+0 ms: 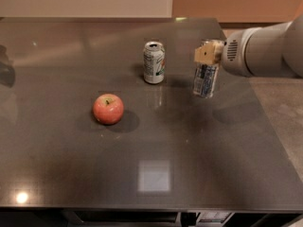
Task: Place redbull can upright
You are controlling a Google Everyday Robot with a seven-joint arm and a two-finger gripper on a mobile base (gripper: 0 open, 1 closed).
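The redbull can point(206, 81) is slim, silver and blue, and stands nearly upright at the right of the dark table point(142, 141). Whether its base touches the table I cannot tell. My gripper point(209, 54) is at the can's top, with its tan fingers point(204, 55) closed around the upper end. The arm point(265, 51) comes in from the right edge of the view.
A wider white-and-green soda can point(154, 62) stands upright to the left of the redbull can. A red apple point(108, 109) lies further left and nearer. The table's right edge runs close behind the arm.
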